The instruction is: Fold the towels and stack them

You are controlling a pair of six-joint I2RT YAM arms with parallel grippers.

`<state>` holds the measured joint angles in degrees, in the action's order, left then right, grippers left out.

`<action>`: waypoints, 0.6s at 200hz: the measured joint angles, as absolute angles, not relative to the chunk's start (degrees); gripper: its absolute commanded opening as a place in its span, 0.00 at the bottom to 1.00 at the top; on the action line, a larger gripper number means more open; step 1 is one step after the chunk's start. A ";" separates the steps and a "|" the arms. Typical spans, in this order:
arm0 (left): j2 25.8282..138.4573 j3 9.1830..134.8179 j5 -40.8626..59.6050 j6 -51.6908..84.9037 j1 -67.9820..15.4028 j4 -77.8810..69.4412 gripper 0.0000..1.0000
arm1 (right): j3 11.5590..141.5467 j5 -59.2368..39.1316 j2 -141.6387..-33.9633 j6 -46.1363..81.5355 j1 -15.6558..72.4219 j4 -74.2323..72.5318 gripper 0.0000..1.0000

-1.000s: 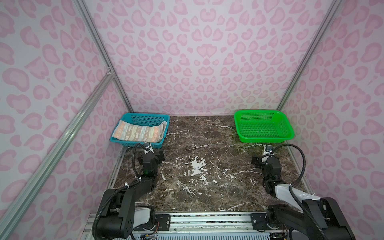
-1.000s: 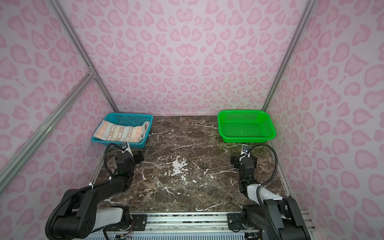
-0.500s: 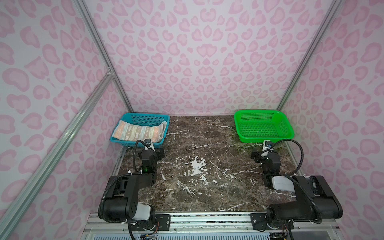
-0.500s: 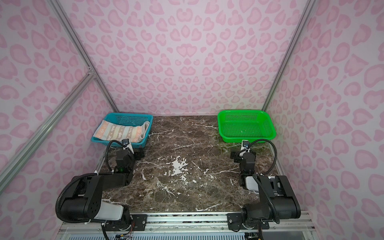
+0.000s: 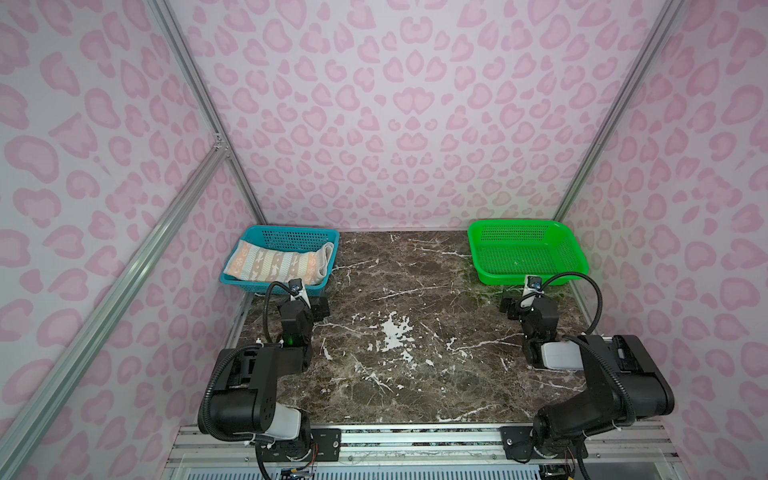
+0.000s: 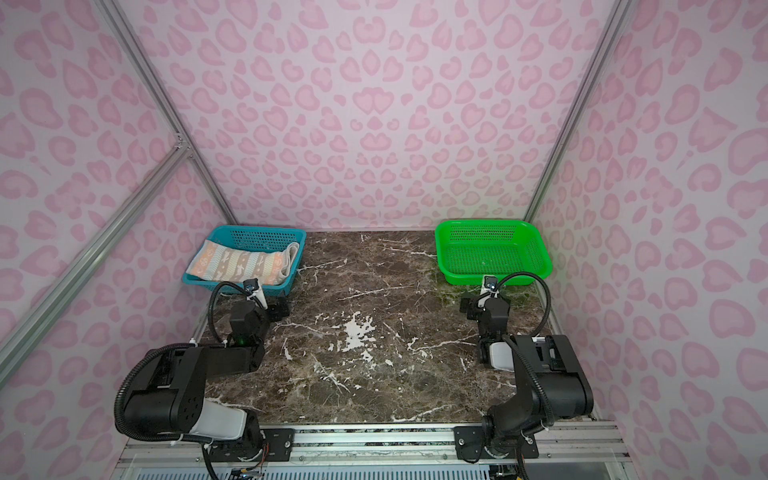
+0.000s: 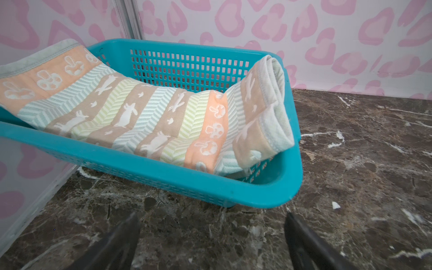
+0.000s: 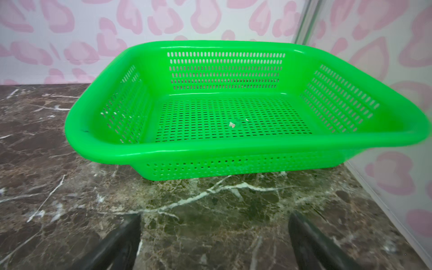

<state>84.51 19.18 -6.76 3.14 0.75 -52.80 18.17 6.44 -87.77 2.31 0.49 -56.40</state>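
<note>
While neither holds anything, left end effector (image 7: 212, 217) spread wide, right end effector (image 8: 215, 216) too

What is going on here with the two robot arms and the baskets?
Nothing is being handled right now. Both arms sit low over the marble table with open, empty grippers. The left gripper faces the blue basket, where a striped towel lies with its folded end against the basket's side. The right gripper faces the green basket, which holds no towel.
</note>
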 measured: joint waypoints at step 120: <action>84.51 18.96 -6.48 3.27 0.62 -53.76 0.97 | 18.33 15.66 -87.68 3.51 2.15 -55.99 0.99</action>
<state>84.51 18.96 -6.48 3.27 0.62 -53.76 18.33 15.66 -87.68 3.51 2.15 -55.99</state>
